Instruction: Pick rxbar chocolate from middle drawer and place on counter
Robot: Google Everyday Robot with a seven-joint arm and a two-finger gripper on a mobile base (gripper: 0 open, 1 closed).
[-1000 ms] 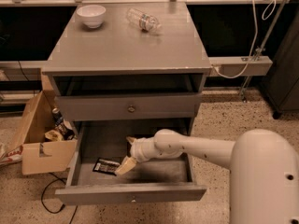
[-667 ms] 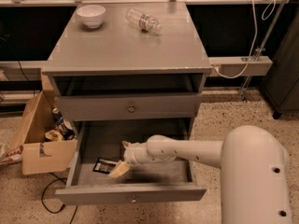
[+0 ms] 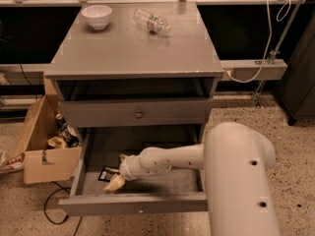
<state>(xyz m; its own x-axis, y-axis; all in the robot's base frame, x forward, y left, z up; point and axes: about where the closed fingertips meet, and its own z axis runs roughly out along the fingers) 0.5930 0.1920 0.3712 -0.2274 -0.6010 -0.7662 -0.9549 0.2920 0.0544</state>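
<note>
The middle drawer [image 3: 133, 204] of the grey cabinet is pulled open, plain grey inside. The rxbar chocolate [image 3: 107, 173], black with pale label patches, lies flat on the drawer floor at the left. My gripper [image 3: 114, 183] reaches down into the drawer from the right and sits at the bar's near-right edge, its pale fingertips low by the front wall. Whether it touches the bar I cannot tell. The counter [image 3: 133, 45] is the cabinet's flat grey top, above.
A white bowl [image 3: 96, 16] and a clear plastic bottle [image 3: 152, 21] lie on the counter's back part. The drawer above [image 3: 138, 113] is shut. An open cardboard box [image 3: 44, 141] with clutter stands on the floor to the left. My white arm [image 3: 236, 176] fills the lower right.
My gripper has moved left and toward the drawer's front, closer to the bar. The bar has not visibly moved.
</note>
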